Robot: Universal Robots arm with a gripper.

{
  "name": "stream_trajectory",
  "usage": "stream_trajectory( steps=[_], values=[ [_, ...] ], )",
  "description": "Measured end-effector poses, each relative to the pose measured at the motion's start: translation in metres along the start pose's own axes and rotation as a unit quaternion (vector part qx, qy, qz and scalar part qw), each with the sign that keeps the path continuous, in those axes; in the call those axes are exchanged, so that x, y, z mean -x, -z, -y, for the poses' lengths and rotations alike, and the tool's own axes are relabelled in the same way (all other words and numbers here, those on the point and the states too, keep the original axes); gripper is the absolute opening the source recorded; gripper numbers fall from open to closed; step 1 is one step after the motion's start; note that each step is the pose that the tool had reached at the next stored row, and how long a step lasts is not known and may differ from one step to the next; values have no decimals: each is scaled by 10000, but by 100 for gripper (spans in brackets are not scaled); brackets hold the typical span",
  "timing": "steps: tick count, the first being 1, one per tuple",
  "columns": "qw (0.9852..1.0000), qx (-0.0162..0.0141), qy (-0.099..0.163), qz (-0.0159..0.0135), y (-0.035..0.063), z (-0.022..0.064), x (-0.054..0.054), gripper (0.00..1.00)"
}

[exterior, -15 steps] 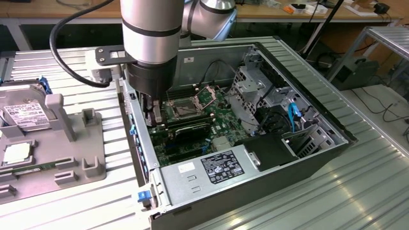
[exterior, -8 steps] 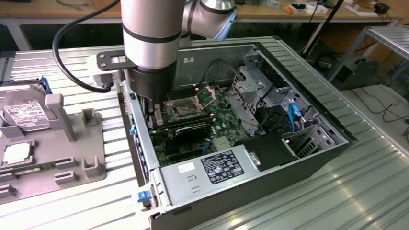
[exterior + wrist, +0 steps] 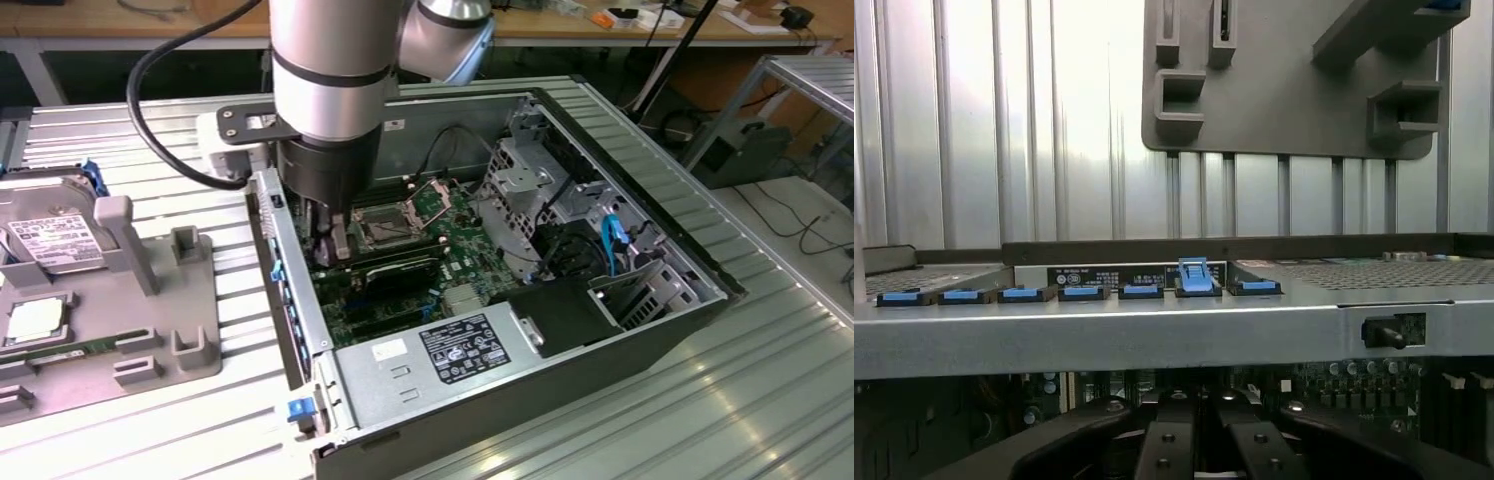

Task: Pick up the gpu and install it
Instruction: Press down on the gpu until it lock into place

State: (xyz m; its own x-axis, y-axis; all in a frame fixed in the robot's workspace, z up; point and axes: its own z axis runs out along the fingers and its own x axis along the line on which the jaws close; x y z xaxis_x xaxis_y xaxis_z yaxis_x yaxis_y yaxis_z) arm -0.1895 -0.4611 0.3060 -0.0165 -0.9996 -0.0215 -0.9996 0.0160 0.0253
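**Gripper down inside the case, at the card slot**

Where the exterior view's left begins, a grey fixture tray [image 3: 160,310] sits on the ribbed metal table [image 3: 747,400], holding a hard drive [image 3: 47,240] flat in a cradle and a flat chip-like part [image 3: 34,320] beside it; its moulded pockets seem shaped to keep each part at a known place for pick-up. Just beside the tray lies the open computer case [image 3: 534,300], side panel off and motherboard [image 3: 427,250] facing up, which gives the arm a straight path downward. The robot arm [image 3: 334,70] stands over the case's rear edge, and the gripper [image 3: 331,245] reaches down over the board just inside the rear wall. The fingers are closed.

The gpu [image 3: 398,268] appears as a dark, long, narrow shape lying across the board beside the gripper's tip, near the processor socket [image 3: 387,225]; it looks to be at or in its slot, though whether it is fully seated I cannot tell. Its green board and bracket are not distinguishable.

In the wrist view, the rear wall's blue slot clips [image 3: 1084,293] run in a row, one clip [image 3: 1194,275] raised above the others. Further toward the exterior view's right stand the drive cage [image 3: 527,180] and the power supply [image 3: 441,350].
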Motion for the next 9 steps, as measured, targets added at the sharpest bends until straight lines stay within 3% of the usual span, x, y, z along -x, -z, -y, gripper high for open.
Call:
stream_trajectory(
  steps=[3,9],
  values=[
    [10000,-1,0,1,2,99,0,11],
    [10000,0,0,0,3,99,0,11]
  ],
)
